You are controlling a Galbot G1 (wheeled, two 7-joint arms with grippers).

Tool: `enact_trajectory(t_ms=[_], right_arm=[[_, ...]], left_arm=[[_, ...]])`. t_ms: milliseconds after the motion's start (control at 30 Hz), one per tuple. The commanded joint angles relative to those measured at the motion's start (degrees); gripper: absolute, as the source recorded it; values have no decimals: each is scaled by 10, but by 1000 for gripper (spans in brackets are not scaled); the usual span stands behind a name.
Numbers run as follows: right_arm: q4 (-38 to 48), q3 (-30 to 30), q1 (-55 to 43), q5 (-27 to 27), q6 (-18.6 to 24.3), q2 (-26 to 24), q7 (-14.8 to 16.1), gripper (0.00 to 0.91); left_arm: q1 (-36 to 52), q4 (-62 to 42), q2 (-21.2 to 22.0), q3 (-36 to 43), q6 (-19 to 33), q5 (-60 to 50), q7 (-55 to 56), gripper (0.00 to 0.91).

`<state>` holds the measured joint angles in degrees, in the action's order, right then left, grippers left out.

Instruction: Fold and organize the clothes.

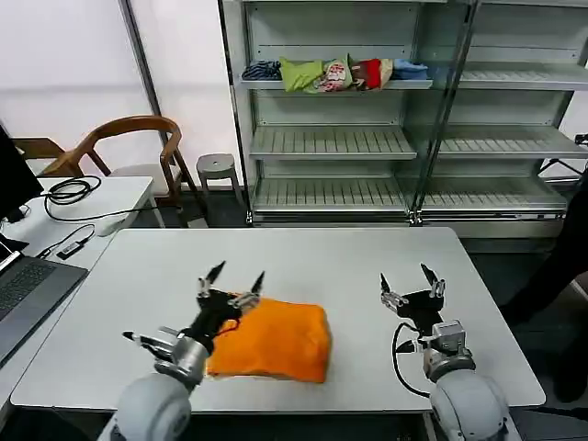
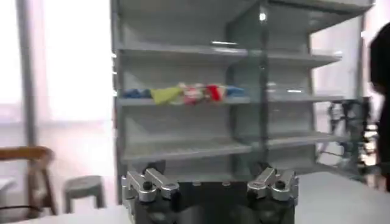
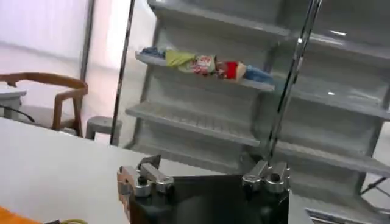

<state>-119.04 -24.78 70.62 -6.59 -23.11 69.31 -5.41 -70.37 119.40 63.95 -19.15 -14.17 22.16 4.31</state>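
The orange T-shirt (image 1: 274, 341) lies folded into a compact, roughly rectangular bundle on the white table (image 1: 312, 262), toward the near edge and a little to the robot's left of centre. No lettering shows on its upper face.

The left gripper (image 1: 231, 281) is raised well above the bundle's far-left corner, its two dark fingers spread apart and pointing up and away from the robot, holding nothing. The left gripper crosses over the far-left part of the shirt and hides that corner. The right gripper (image 1: 410, 281) is lifted over bare tabletop, well apart from the shirt on its right side, fingers likewise parted and empty; a black cable loops beside its wrist.

Both wrist cameras look across the table toward a grey metal shelving unit (image 1: 404, 110) standing behind it. On its second shelf from the top rests a multicoloured bundle of garments (image 1: 335, 73), green, red and blue. In the left wrist view the left gripper's finger mounts sit wide apart at the frame's lower edge, and the right wrist view shows the same for the right gripper.

To the robot's left stand a wooden chair (image 1: 124, 147) and a small grey stool (image 1: 217, 167), and a side desk carries a coiled black cable (image 1: 69, 191) and a laptop (image 1: 28, 289). Nothing lies between the grippers and the shirt.
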Motion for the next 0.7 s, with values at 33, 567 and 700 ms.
enact_trajectory(t_ms=[33, 567, 700], right_arm=[[77, 30, -46, 52, 81, 27, 4, 907], [66, 7, -31, 42, 80, 28, -6, 907], [68, 14, -31, 40, 80, 32, -12, 907]], left_arm=[[-40, -60, -44, -190, 104, -5, -88, 907], [-20, -113, -22, -180, 162, -64, -106, 907], [-23, -123, -17, -190, 180, -91, -113, 907]])
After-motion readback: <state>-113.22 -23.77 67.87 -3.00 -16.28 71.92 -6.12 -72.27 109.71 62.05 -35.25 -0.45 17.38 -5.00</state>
